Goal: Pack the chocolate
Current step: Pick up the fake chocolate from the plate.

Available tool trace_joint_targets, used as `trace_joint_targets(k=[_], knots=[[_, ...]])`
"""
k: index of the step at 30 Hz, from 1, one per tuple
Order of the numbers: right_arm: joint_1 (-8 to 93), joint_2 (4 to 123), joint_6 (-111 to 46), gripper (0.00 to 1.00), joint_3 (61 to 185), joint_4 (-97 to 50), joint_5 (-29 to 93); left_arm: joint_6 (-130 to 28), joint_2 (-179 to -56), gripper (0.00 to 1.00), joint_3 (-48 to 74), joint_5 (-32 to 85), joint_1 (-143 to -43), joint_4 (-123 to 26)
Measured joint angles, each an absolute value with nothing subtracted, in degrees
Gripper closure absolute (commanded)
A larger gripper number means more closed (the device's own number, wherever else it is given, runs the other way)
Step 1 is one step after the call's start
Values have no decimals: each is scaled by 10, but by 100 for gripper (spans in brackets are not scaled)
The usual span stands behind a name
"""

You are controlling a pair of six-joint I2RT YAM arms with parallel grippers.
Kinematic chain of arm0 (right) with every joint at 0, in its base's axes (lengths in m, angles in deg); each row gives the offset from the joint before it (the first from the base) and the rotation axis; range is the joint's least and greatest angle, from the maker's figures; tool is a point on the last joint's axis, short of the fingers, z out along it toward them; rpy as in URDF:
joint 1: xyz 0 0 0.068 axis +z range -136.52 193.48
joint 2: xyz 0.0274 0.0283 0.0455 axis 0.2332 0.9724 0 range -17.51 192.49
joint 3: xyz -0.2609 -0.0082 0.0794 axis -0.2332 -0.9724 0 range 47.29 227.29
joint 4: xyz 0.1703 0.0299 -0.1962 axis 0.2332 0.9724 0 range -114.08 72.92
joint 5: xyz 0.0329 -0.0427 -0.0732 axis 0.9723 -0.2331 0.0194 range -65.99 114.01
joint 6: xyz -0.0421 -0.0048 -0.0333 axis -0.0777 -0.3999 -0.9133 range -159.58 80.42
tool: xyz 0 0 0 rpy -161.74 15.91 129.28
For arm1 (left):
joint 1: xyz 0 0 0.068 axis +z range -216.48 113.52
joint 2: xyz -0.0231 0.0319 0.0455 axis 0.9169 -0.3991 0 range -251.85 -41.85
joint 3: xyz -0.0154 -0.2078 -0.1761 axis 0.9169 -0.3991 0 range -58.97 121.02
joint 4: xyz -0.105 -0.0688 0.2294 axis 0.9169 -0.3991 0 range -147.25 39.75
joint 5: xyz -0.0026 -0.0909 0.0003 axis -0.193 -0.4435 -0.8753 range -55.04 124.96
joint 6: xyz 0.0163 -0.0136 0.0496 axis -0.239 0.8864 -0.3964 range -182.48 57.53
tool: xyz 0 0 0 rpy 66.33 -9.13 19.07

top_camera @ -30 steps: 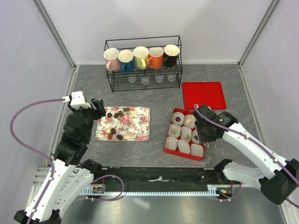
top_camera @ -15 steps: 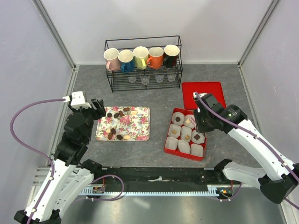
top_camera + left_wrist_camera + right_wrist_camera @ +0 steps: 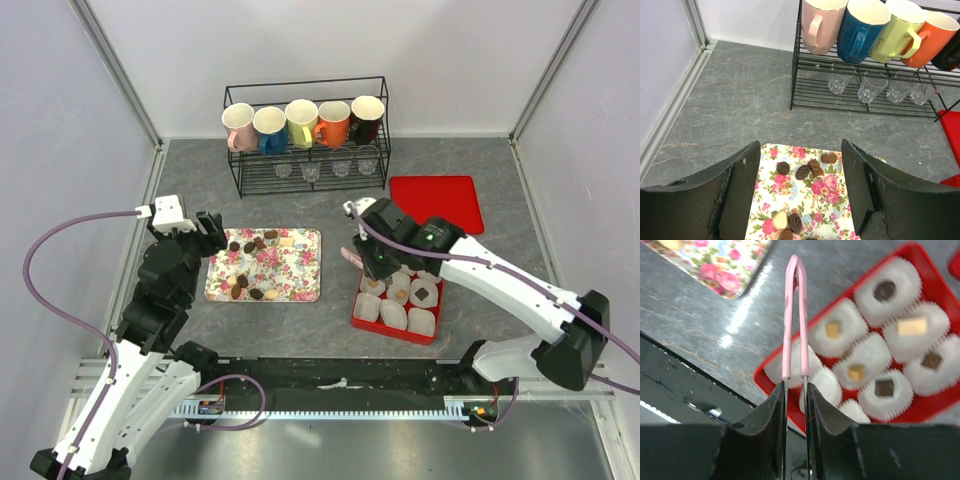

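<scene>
Roughly, the packing looks a little past halfway. At the far left the left gripper (image 3: 211, 236) hovers over the left end of the floral tray (image 3: 301, 279). Its jaws stand wide apart with nothing between them, and its wrist view looks out towards the mug rack, with the sweets at the bottom. On that tray lies the unpacked chocolate (image 3: 250, 245): about a dozen loose pieces, mostly dark brown with a few pale ones, scattered over the left and middle. The right end is bare print.

Over the far left corner of the box is the right gripper (image 3: 795, 390). Its jaws are narrow, pinched on the handle end of the pink tongs (image 3: 794, 315). The tips of the tongs are together, and I can see no sweet between them. They point away from the box, towards the tray, so my guess is that the arm is off to fetch a piece rather than to deliver one.

The red box (image 3: 356, 318) is filled with white paper cups (image 3: 822, 385). In the right wrist view six cups each show one sweet, three dark and three tan or cream. The three cups along the box's near end look empty, though the tongs partly hide one of them.

So about three more pieces should fill the box. Beyond it lies a flat red piece (image 3: 436, 203) that I take for the lid, not yet on.
</scene>
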State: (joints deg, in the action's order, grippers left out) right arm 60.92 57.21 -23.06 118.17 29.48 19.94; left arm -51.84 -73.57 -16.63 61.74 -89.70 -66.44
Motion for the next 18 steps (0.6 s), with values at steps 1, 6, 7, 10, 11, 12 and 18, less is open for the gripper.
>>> trace_joint_targets(k=[1, 6, 7, 10, 11, 12, 18], knots=[[620, 585, -237, 76, 1186, 281, 204, -518, -736, 28, -166, 617, -897, -664], [657, 642, -267, 76, 1200, 224, 220, -518, -736, 28, -166, 618, -897, -664], [662, 652, -274, 75, 1202, 213, 224, -518, -736, 28, -166, 618, -897, -664], [674, 681, -295, 75, 1205, 175, 230, -518, -734, 28, -166, 618, -897, -664], [675, 689, -304, 75, 1205, 164, 232, -518, -732, 28, -166, 618, -897, -664], [675, 696, -312, 75, 1206, 155, 232, -518, -731, 28, -166, 618, -897, -664], [675, 764, -385, 73, 1230, 106, 227, -518, -728, 28, -166, 618, -897, -664]])
